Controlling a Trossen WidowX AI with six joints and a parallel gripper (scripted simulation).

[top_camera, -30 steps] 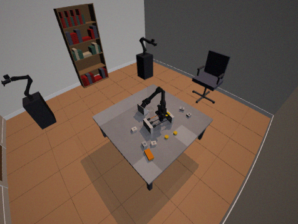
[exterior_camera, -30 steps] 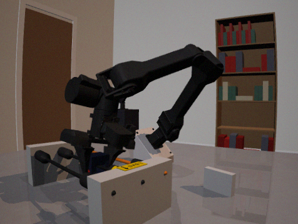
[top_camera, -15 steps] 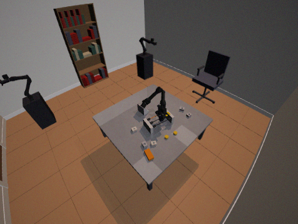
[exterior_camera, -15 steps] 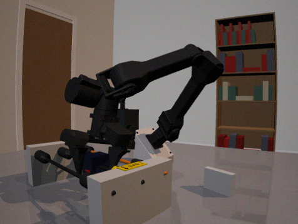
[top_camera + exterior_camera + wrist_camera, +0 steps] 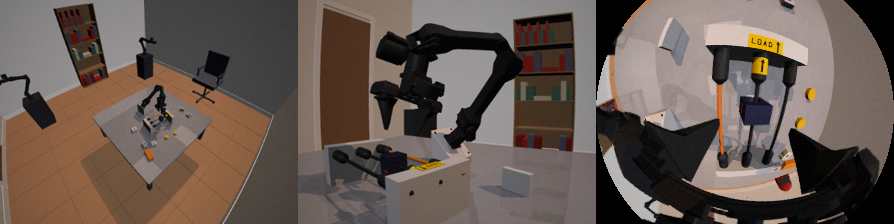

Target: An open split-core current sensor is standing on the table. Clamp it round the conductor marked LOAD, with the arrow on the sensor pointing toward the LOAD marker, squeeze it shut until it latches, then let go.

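Note:
The split-core sensor [image 5: 756,111] [image 5: 393,161] [image 5: 161,118] is a dark blue box sitting round the middle black conductor [image 5: 750,141] of the fixture. That conductor carries a yellow sleeve with an arrow [image 5: 760,66] and ends under the yellow LOAD marker [image 5: 765,42] [image 5: 431,166] on the white end plate [image 5: 429,191]. An orange conductor [image 5: 721,106] and another black conductor [image 5: 782,106] run beside it. I cannot make out the sensor's own arrow. My gripper [image 5: 754,127] [image 5: 407,117] [image 5: 161,109] is open and empty, well above the sensor and not touching it.
Two yellow discs [image 5: 166,136] [image 5: 175,132] lie beside the fixture. An orange block [image 5: 149,154] and several small white boxes [image 5: 134,129] [image 5: 181,109] are spread over the table. A white block [image 5: 517,180] stands right of the fixture. The arm's base mount [image 5: 442,144] stands behind it.

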